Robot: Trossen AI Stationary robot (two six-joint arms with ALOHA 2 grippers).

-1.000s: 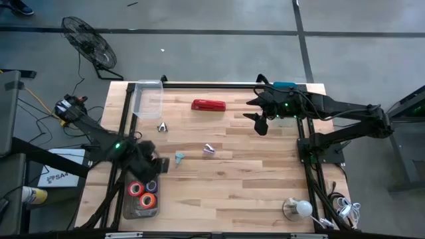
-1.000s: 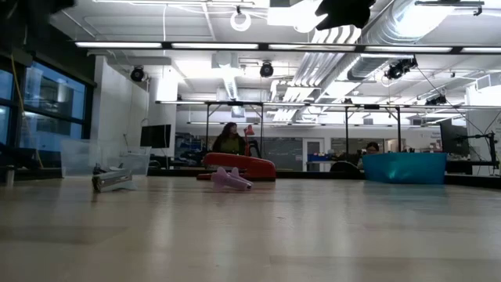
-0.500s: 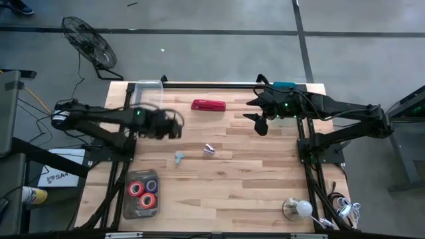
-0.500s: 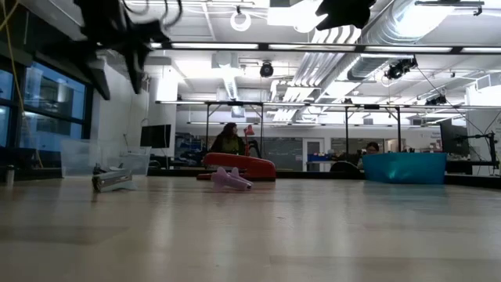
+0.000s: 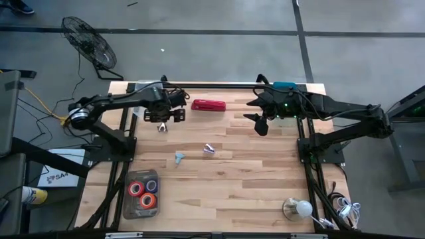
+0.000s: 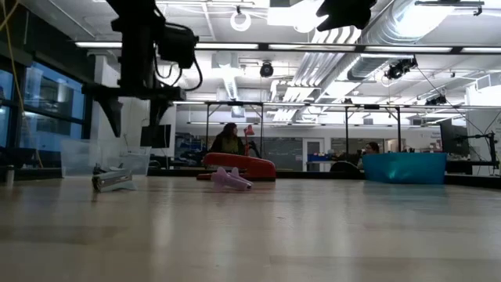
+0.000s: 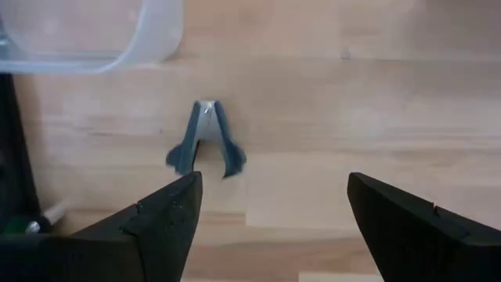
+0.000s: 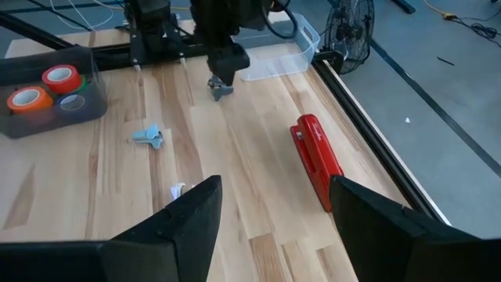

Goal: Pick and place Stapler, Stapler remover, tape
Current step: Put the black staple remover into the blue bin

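The left gripper [image 5: 161,120] has swung from the table's near-left, beside the tape bin, to the far-left part, where it now hangs over a grey staple remover [image 7: 206,144] with its fingers [image 7: 153,223] spread wide and nothing between them; a second ago they were much closer together. The remover, the stapler and the other small pieces lie where they lay before.

No brand or writing can be read on any task object.

The stapler [image 5: 208,105] lies on the far side of the table, just right of the left gripper, its long axis running left to right. The grey remover's two prongs point toward the near edge. A clear container [image 5: 139,99] sits just left of it.

Tape rolls [image 5: 143,192] sit in a bin [image 8: 16,117] at near left. A blue remover [image 5: 179,157] and a purple remover [image 5: 209,150] lie mid-table.

The right gripper [image 5: 261,123] waits far right, fingers apart, empty.
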